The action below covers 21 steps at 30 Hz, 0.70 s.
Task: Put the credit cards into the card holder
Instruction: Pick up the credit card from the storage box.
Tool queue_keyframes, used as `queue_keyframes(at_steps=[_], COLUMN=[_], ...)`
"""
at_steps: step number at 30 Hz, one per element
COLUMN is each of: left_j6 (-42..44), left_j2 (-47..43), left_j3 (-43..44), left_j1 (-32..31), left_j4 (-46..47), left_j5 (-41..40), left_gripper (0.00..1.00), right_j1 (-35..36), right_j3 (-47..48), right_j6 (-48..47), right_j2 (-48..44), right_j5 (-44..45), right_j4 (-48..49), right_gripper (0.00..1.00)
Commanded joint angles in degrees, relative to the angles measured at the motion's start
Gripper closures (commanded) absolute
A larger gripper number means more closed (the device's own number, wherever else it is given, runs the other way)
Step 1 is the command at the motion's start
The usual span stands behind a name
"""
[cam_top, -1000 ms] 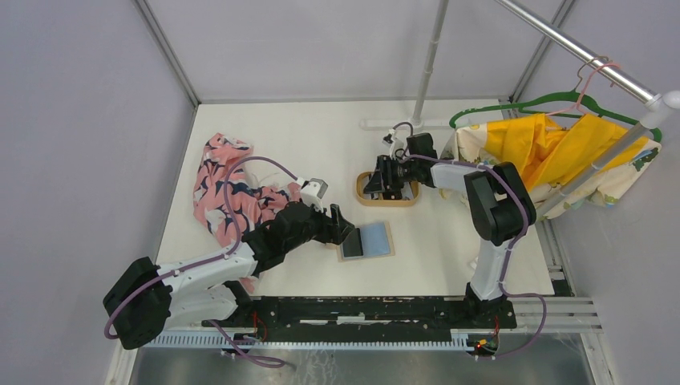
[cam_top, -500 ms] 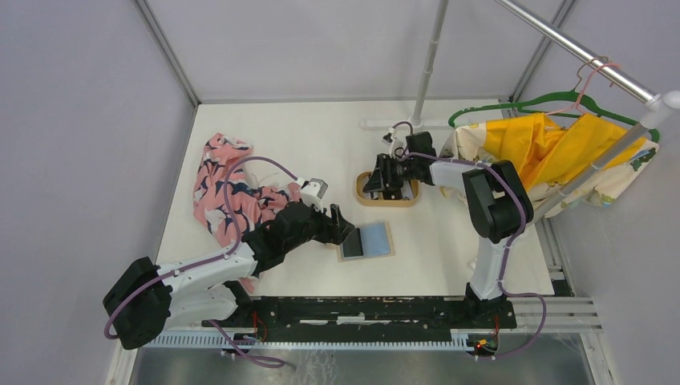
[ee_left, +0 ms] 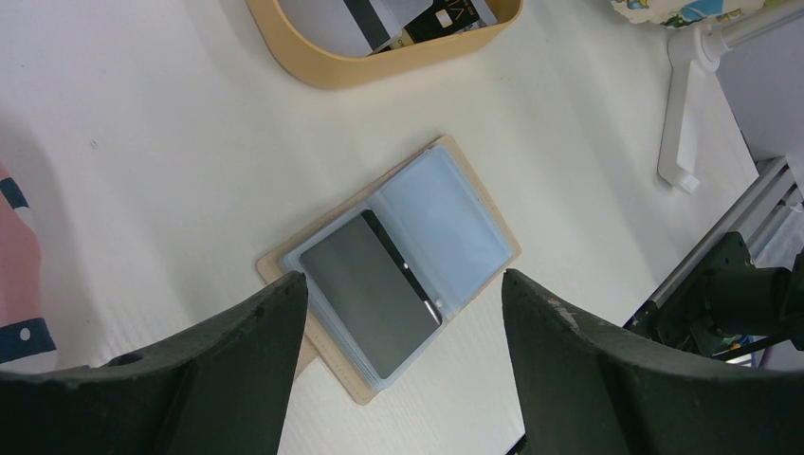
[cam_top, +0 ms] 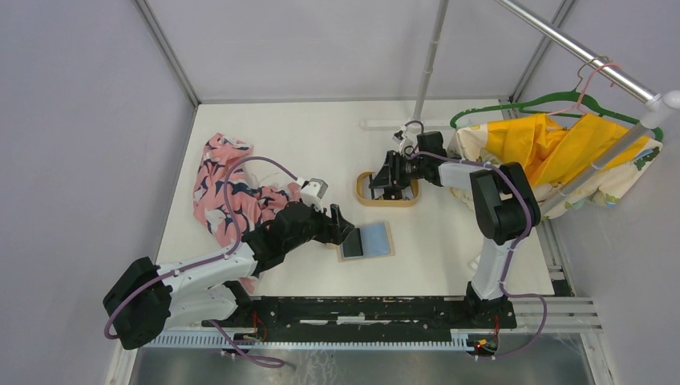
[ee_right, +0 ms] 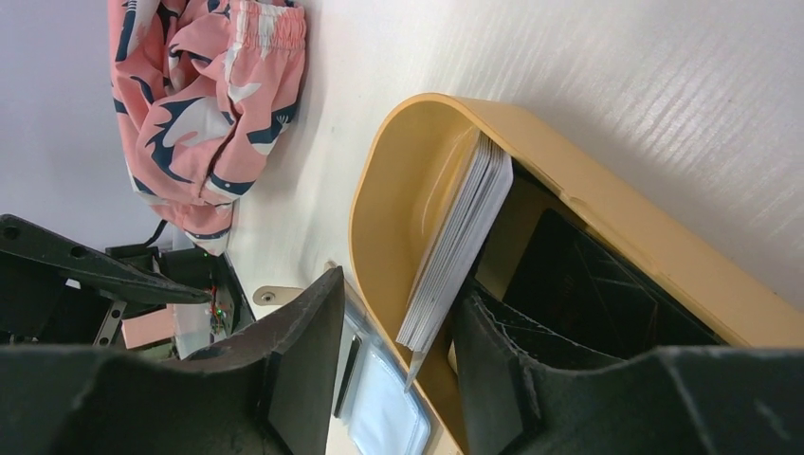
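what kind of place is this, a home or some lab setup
Most likely a robot test cell, not a home: left arm and right arm bolted to a rail at a white table, plain grey wall panels around it, a clothes rod hung with garments.

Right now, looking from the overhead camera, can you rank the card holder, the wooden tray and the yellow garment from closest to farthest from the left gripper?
Measured from the left gripper:
1. card holder, lying open on the table right beside the fingers, just to their right.
2. wooden tray, farther back and to the right.
3. yellow garment, hanging at the far right.
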Motion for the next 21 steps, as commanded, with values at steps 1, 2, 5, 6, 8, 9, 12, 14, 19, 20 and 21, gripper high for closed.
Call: queue_keyframes(at_steps=[1,2,5,6,8,9,12,14,19,20,21], left_j6=[1.7,1.7,1.8,1.8,1.8,1.9,1.8,1.8,1.7,1.7,1.7], left_j2=[-1.1,-1.1,-1.4,-1.5,-1.7,-1.9,-2.2,-2.3,-2.4,-2.4,-2.5], left_j3=[1.3,1.3,1.3,1.3,1.2,1.2,1.1,1.0,1.0,1.0,1.0], left_j1=[0.0,0.0,0.0,0.0,0.0,0.0,0.0,0.0,0.0,0.0,0.0], left_j4=[1.8,1.7,1.5,1.4,1.2,1.1,0.9,0.9,0.8,0.8,0.7], left_j5=[-1.2,-1.2,-1.2,-1.1,-1.4,-1.4,-1.5,-1.6,-1.4,-1.3,-1.4], left_gripper=[0.19,0.19,0.19,0.19,0.19,0.19,0.19,0.19,0.19,0.19,0.19], right_j1=[-1.0,-1.2,-1.5,-1.6,-1.7,-1.9,-2.5,-2.8,-3.4,-3.6,-3.7], right_j3=[-0.3,-0.4,-0.4,-0.3,-0.3,-0.3,-0.7,-1.0,-1.5,-1.6,-1.7], right_j6=[-0.8,-1.3,-2.4,-2.8,-3.3,-3.5,-3.8,-3.8,-3.9,-3.9,-4.1], right_j2=[-3.1,-3.0,-3.0,-2.9,-3.0,-3.2,-3.4,-3.6,-3.7,-3.7,-4.0], right_j5=[-0.1,0.4,1.8,2.1,2.6,2.9,3.1,3.1,3.3,3.5,3.7], right_j4=[1.1,0.5,-0.6,-0.9,-1.4,-1.6,-1.8,-1.8,-1.9,-2.1,-2.2], right_gripper=[0.5,0.5,0.55,0.55,0.56,0.56,0.6,0.62,0.76,0.79,0.83])
